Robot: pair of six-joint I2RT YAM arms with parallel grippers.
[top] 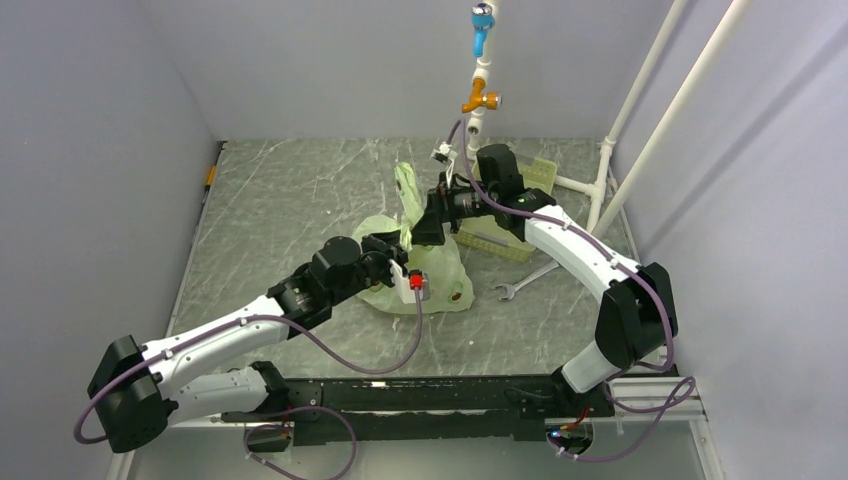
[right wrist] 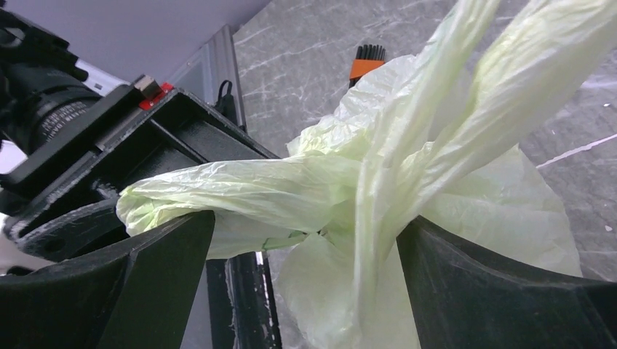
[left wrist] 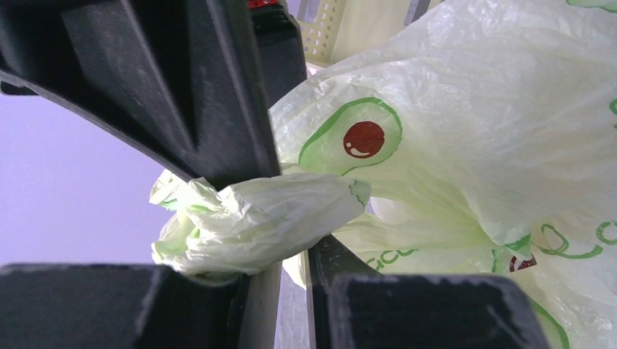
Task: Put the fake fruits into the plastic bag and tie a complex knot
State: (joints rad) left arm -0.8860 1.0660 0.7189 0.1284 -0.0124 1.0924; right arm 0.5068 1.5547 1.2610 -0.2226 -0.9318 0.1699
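The plastic bag (top: 436, 272) lies crumpled mid-table, pale yellow-green with green and red prints. One twisted handle (top: 407, 190) rises from it. My left gripper (top: 398, 262) is shut on a bunched handle end, which shows in the left wrist view (left wrist: 255, 222) and in the right wrist view (right wrist: 218, 193). My right gripper (top: 425, 228) is open just above the bag. Its jaws stand wide apart on either side of the crossed handle strands (right wrist: 407, 153), where the handles wrap round each other. The fake fruits are hidden; I cannot see them through the film.
A pale green tray (top: 497, 238) sits right behind the bag under the right arm. A steel wrench (top: 522, 283) lies to the bag's right. An orange-and-black brush (right wrist: 367, 59) lies beyond the bag. White pipes (top: 640, 110) stand at the back right.
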